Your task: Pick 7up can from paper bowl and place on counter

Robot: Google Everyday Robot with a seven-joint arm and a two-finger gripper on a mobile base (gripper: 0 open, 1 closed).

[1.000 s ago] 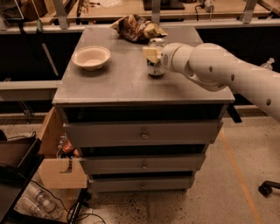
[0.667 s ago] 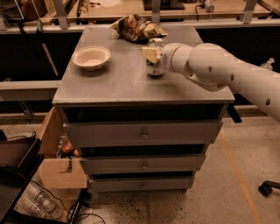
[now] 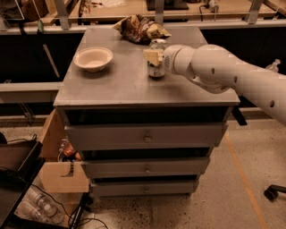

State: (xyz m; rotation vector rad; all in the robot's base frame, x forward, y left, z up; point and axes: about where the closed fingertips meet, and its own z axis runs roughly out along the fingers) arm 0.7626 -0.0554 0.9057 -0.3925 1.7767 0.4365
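The 7up can [image 3: 157, 68] stands upright on the grey counter [image 3: 125, 82], right of its middle and just in front of the snack bag. My gripper [image 3: 154, 57] reaches in from the right on a thick white arm and sits at the can, covering its upper left side. The can's shiny top shows just above the gripper. The off-white paper bowl [image 3: 93, 58] sits empty on the counter's left part, well apart from the can and the gripper.
A crumpled brown-and-white snack bag [image 3: 140, 27] lies at the counter's back edge, behind the can. A light wooden table [image 3: 134, 11] runs behind the counter. Three drawers [image 3: 145, 136] are below. A cardboard box [image 3: 60, 172] and bottles sit on the floor at the left.
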